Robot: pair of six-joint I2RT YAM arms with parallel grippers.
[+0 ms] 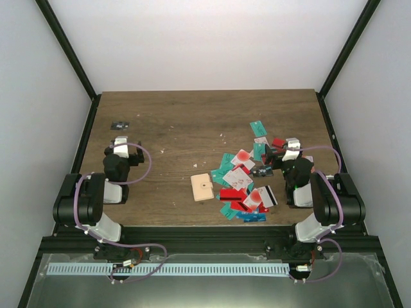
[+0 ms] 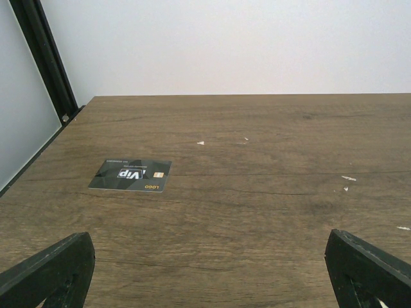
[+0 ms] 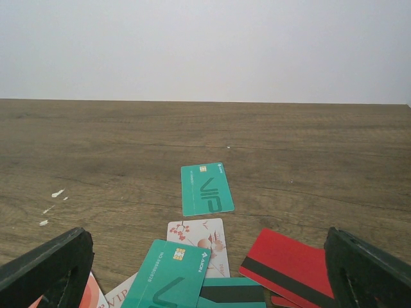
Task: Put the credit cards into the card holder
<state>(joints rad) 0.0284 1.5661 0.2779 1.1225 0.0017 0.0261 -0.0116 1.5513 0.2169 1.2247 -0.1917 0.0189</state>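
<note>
We log both grippers spread wide. The left gripper (image 2: 205, 247) sits over the bare left side of the worktop (image 1: 173, 115). The right gripper (image 3: 205, 239) sits over the right edge of the credit cards (image 1: 234, 192), which form a loose overlapping heap right of centre. The card holder (image 1: 202, 187) lies flat just left of the heap.

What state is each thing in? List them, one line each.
cards: loose, overlapping heap
holder: lying flat, just left of the heap; open or folded, cannot tell
black card: flat, face up, alone
left tool: open, empty
right tool: open, empty
</note>
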